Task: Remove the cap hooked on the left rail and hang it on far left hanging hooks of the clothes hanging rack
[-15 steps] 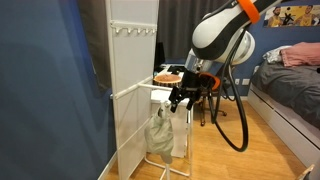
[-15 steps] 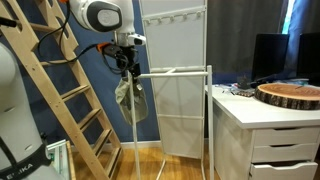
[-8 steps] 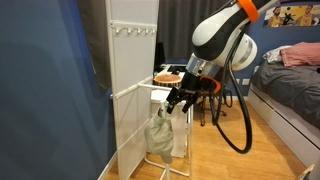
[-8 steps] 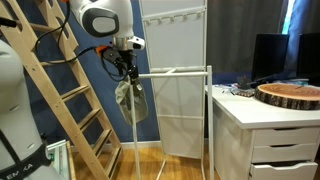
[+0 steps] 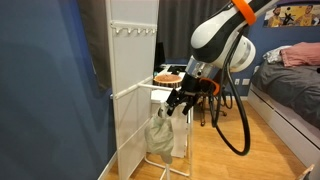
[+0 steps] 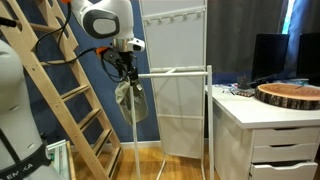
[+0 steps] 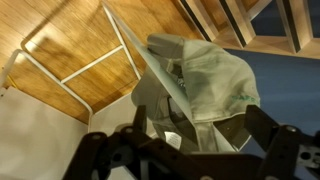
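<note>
A pale grey-green cap (image 5: 160,134) hangs from the corner of the white rack's upper rail (image 5: 138,89). It also shows in an exterior view (image 6: 130,101) and fills the wrist view (image 7: 205,82). My gripper (image 5: 176,102) (image 6: 125,72) is just above the cap. In the wrist view its fingers (image 7: 196,138) are open on either side of the cap's upper part and the rail (image 7: 140,55). A row of small hanging hooks (image 5: 132,31) (image 6: 176,17) runs along the top of the rack's white panel.
A wooden ladder (image 6: 50,90) leans close behind the arm. A white drawer desk (image 6: 265,135) with a wooden slab stands beside the rack. A bed (image 5: 290,90) and a blue wall (image 5: 50,90) flank the rack. The floor is wood.
My gripper has come down slightly toward the cap. The cap still hangs on the rail.
</note>
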